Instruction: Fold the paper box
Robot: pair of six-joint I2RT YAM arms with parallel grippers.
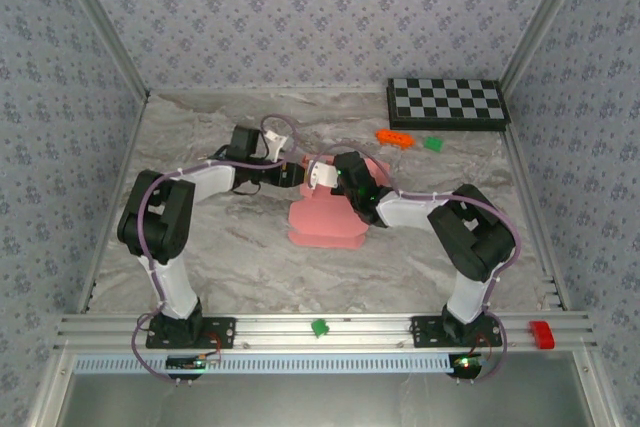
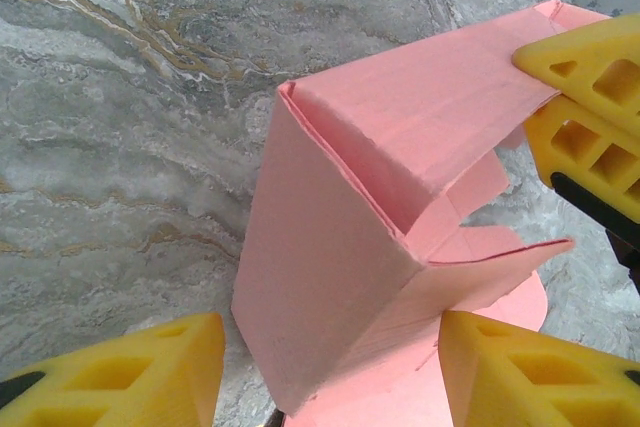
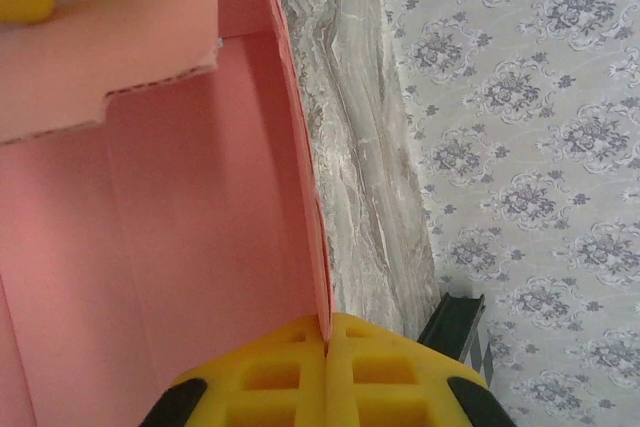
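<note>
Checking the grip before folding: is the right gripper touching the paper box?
Touching. The right wrist view shows the right gripper shut on a wall of the paper box.

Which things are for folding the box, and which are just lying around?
For the job: paper box, left gripper, right gripper.
Just lying about: checkerboard, orange block, small green piece; on the front rail, another green piece and a red block.

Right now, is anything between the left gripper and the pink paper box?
No, nothing visible. The paper box has its folded corner right between the fingers of the open left gripper, and the right gripper is pinching another flap.
</note>
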